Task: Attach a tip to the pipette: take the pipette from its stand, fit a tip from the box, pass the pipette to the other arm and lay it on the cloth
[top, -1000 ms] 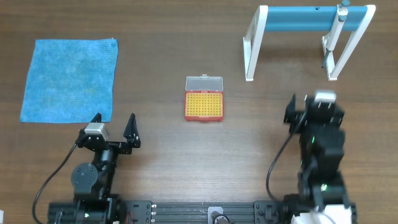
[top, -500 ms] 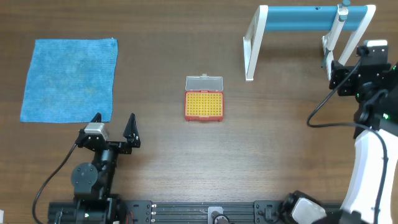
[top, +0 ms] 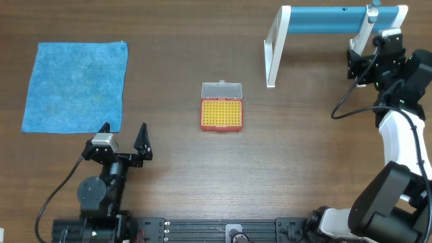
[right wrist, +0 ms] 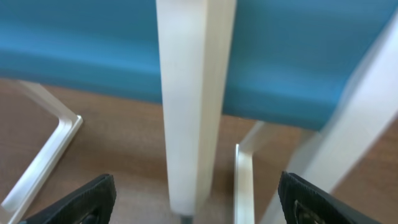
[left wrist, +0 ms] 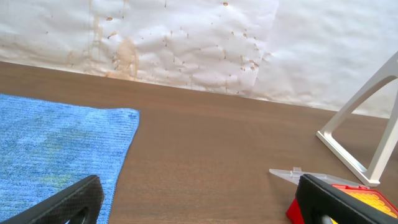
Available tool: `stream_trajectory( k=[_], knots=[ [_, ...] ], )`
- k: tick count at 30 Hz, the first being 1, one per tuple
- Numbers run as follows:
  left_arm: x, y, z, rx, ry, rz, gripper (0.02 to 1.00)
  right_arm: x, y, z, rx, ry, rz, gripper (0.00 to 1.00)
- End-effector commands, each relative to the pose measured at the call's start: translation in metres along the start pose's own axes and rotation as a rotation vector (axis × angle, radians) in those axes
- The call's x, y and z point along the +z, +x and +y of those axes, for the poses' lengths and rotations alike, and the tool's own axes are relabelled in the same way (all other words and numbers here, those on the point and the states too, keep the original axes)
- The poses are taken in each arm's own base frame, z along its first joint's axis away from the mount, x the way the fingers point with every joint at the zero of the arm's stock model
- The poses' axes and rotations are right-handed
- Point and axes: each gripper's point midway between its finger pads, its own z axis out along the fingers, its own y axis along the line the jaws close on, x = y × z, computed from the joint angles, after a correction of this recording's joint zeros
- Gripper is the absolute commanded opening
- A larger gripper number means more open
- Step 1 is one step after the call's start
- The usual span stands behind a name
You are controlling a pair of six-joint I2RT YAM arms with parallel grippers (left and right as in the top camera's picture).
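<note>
Task at its opening step. The pipette (right wrist: 193, 106) hangs on its stand (top: 324, 20). The right arm's jaws, released, face it without gripping. The left arm's jaws wait released, well away from the stand. The tip box (top: 221, 115) and cloth (top: 74, 86) are untouched, and every step remains.

Upper right of the top view crowded by the stand (top: 324, 20), pipette (right wrist: 193, 93) hung between the spread fingers of the right gripper (right wrist: 196, 200), bare gaps seen either side, open table (top: 304, 148) left around the tip box (top: 221, 115) at centre
</note>
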Motion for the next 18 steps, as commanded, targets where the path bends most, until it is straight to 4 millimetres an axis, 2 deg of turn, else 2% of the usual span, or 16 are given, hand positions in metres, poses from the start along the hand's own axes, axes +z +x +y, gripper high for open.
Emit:
stream_trajectory(
  k=[1,4,11,15,18],
  knots=[
    [0.000,0.001,0.002,-0.005,-0.011,0.001,0.998,0.017,-0.007,0.008,0.071,-0.034,-0.040,0.860],
    [0.000,0.001,0.002,-0.005,-0.011,0.001,0.998,0.022,-0.002,0.007,0.086,-0.035,-0.038,0.855],
    [0.000,0.001,0.002,-0.005,-0.011,0.002,0.998,0.023,-0.012,0.000,0.106,-0.005,-0.081,0.805],
    [0.000,0.001,0.002,-0.005,-0.011,0.001,0.998,0.023,-0.012,0.000,0.110,-0.005,-0.081,0.634],
    [0.000,0.001,0.002,-0.005,-0.011,0.002,0.998,0.025,-0.011,-0.001,0.128,-0.006,-0.082,0.595]
  ],
)
